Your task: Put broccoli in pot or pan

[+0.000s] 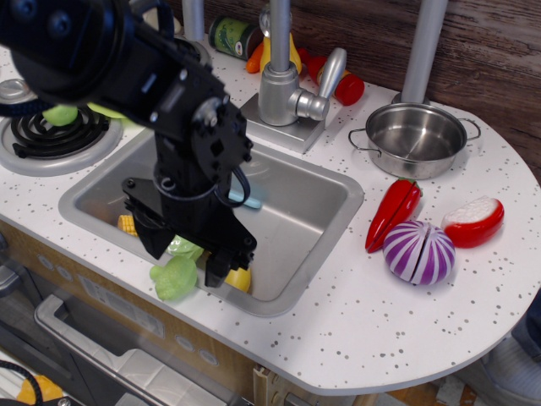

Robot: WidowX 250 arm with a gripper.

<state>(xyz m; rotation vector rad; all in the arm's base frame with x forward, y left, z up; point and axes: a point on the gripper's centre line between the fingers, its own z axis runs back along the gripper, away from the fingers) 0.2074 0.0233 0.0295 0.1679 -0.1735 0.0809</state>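
Fingers (184, 260) straddle broccoli (175, 278) at sink (325, 199) edge

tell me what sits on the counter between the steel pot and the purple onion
In the one camera view, the red chili pepper lies on the speckled counter between the steel pot and the purple onion, slanted, its tip toward the sink.

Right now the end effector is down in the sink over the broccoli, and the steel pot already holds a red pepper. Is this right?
Not quite: the steel pot is empty. The red pepper lies on the counter in front of it, as observation.image shows. The end effector is over the broccoli at the sink's front edge, not down in the sink.
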